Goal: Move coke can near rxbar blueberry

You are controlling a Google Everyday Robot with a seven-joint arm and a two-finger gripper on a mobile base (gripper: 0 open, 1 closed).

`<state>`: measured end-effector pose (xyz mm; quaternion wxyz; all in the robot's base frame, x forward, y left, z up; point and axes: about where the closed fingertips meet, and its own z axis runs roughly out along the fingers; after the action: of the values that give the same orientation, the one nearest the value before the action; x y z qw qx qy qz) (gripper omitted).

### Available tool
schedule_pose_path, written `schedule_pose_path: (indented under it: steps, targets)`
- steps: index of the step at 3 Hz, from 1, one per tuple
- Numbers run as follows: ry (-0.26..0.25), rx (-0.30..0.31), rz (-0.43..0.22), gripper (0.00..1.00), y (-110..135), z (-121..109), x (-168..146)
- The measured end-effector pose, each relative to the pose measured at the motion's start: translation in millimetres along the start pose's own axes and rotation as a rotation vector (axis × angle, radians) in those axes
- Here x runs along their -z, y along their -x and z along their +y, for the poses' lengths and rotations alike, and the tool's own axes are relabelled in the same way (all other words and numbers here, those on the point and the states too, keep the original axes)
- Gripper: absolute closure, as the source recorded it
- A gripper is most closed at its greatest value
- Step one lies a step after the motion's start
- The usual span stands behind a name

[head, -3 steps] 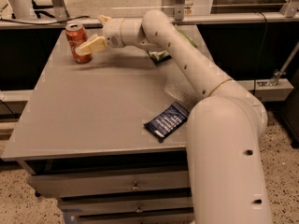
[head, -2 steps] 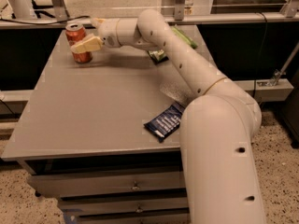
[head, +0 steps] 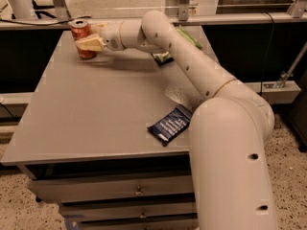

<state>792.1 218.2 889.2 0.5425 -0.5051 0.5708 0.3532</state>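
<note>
Since a second ago the claw (head: 89,36) has crept a little up and leftward, further onto the coke can (head: 79,32); the can has shifted a little up and rightward, and the rxbar blueberry (head: 170,125) has not shifted.

Camera view: the coke can stands upright near the far left corner of the grey table (head: 96,114), its silver top showing. The claw is at the can's right side, parted a little wider than the can. Its near finger (head: 90,43) crosses the front of the can's lower half, and the other finger sits behind the can's right shoulder. Whether the fingers press on the can cannot be told. The arm (head: 192,66) stretches from the near right across the table to the far left. The rxbar blueberry lies flat near the front edge, just beside the arm's thick base segment and well apart from the can. A green bag (head: 163,57) shows partly behind the arm at the far side.
</note>
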Motion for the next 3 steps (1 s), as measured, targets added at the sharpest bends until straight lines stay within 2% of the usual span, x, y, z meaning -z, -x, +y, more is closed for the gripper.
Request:
schedule_pose_path:
  steps: [1, 2, 3]
  targets:
    - [-0.006, -0.001, -0.012, 0.87, 11.5, 10.0, 19.8]
    - [-0.016, -0.01, -0.022, 1.0, 20.6, 30.5, 60.2]
    - [-0.028, -0.032, -0.034, 1.0, 28.1, 59.1, 110.8]
